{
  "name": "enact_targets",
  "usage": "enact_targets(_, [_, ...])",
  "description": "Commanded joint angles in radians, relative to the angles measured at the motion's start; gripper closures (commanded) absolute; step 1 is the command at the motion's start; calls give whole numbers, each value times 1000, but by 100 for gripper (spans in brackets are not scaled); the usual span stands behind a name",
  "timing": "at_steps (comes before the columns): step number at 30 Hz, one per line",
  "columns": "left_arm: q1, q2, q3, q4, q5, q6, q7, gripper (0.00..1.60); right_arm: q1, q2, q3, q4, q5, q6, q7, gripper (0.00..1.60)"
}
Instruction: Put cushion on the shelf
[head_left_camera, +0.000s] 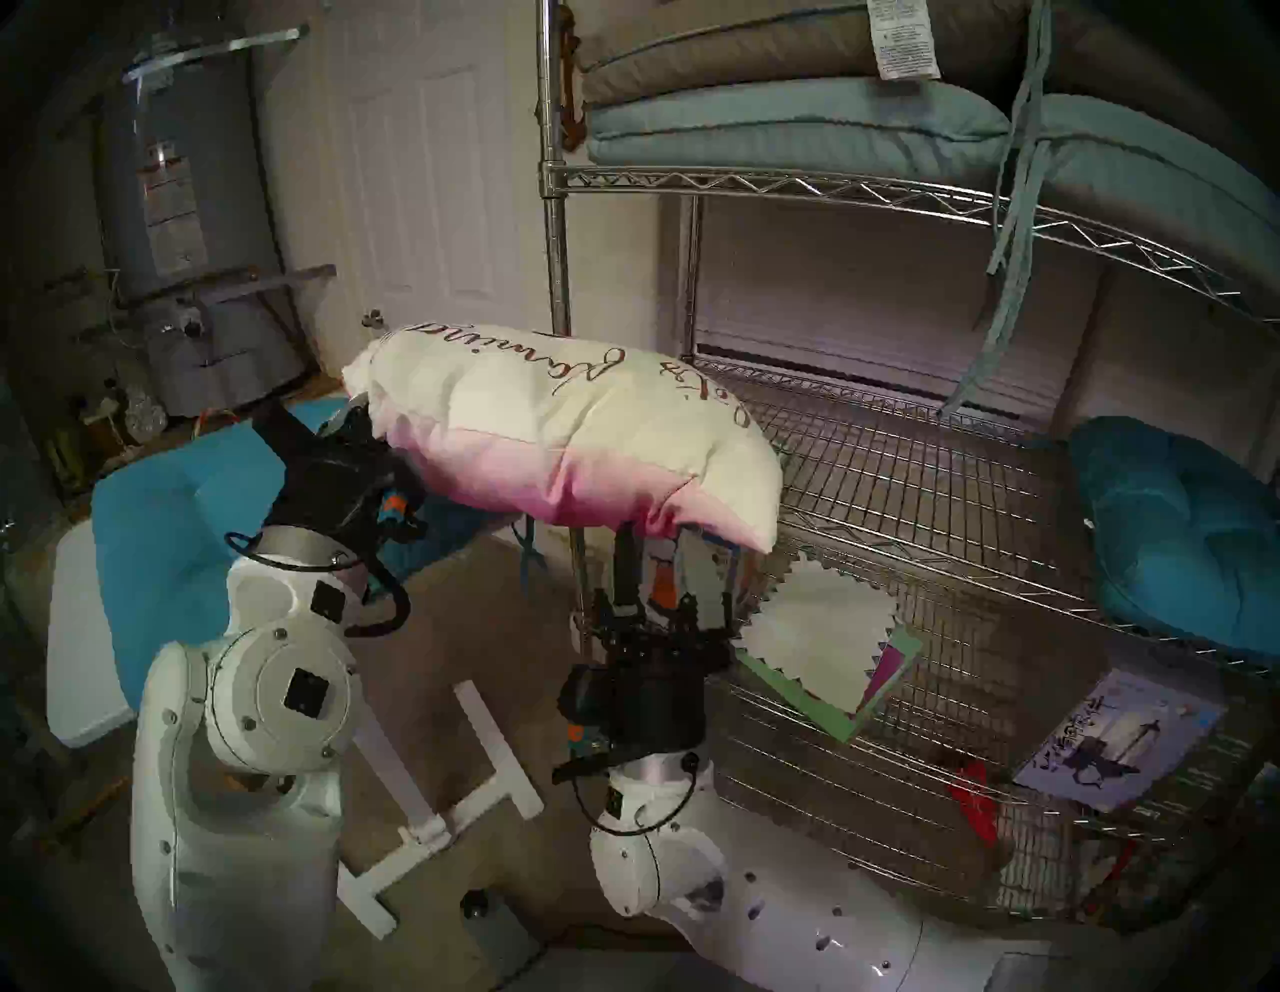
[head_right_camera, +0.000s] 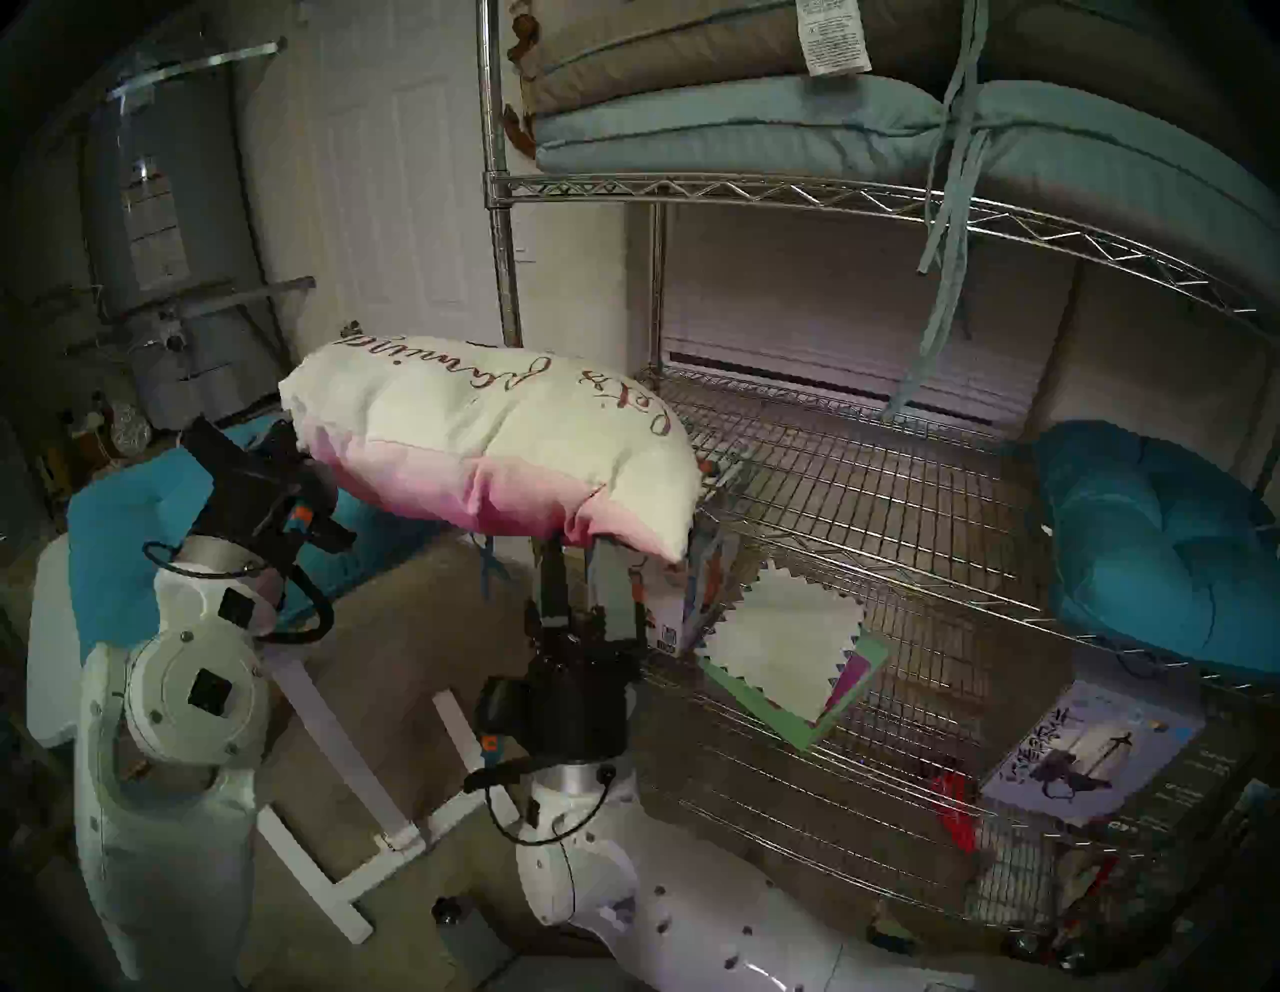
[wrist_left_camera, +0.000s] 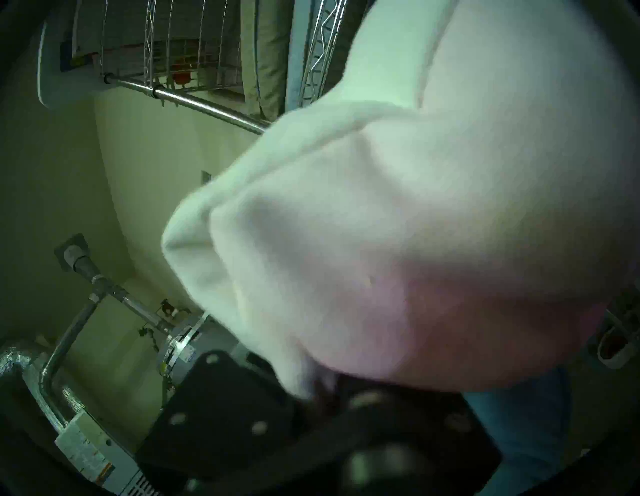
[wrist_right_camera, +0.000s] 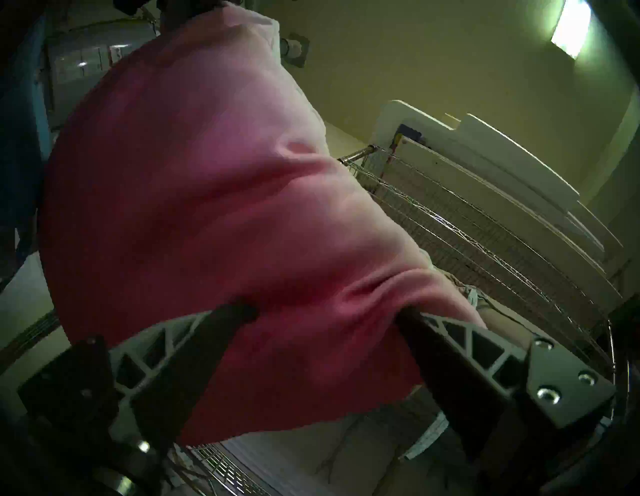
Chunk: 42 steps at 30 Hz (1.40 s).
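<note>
The cushion (head_left_camera: 554, 429), white with magenta cursive lettering and a pink ombre underside, hangs level in the air in front of the shelf's left post. Its right end reaches over the front left corner of the shelf's middle wire tier (head_left_camera: 935, 471). My left gripper (head_left_camera: 363, 426) is shut on the cushion's left corner, as the left wrist view (wrist_left_camera: 322, 384) shows. My right gripper (head_left_camera: 658, 540) comes up from below and is shut on a fold of the pink underside (wrist_right_camera: 207, 207). Its fingers (wrist_right_camera: 221, 322) press into the fabric on both sides.
A teal tufted cushion (head_left_camera: 1177, 526) lies at the middle tier's right end. Pale-blue and tan pads (head_left_camera: 796, 125) fill the upper tier, with ties hanging down. Papers (head_left_camera: 824, 644) and a booklet lie on the lower tier. At the left are a white table (head_left_camera: 83, 623) with a teal cushion (head_left_camera: 173, 499) and a water heater (head_left_camera: 187, 208).
</note>
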Motion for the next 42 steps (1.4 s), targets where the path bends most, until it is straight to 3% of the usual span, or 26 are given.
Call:
enact_targets(1, [-4, 7, 1, -12, -6, -14, 1, 160, 76, -37, 18, 2, -3, -18, 16, 0])
enact_targets(9, [1, 11, 0, -12, -13, -17, 9, 160, 133, -57, 34, 78, 18, -84, 35, 0])
enact_targets(10, [3, 12, 0, -12, -13, -18, 11, 160, 137, -64, 38, 88, 23, -87, 37, 99])
enact_targets(11, [5, 13, -1, -12, -12, -18, 12, 160, 145, -69, 40, 95, 23, -91, 38, 160])
enact_targets(19, [13, 13, -3, -12, -8, -9, 20, 160, 167, -71, 56, 134, 35, -127, 35, 160])
enact_targets(25, [-43, 16, 32, -12, -1, 10, 3, 160, 192, -34, 98, 138, 36, -130, 36, 160])
enact_targets(38, [-217, 6, 230, -12, 50, 15, -44, 160, 210, 80, 205, 102, 49, -145, 47, 160])
enact_targets(42, [-255, -4, 305, 2, 97, 19, -48, 160, 200, 134, 246, 86, 72, -178, 41, 160])
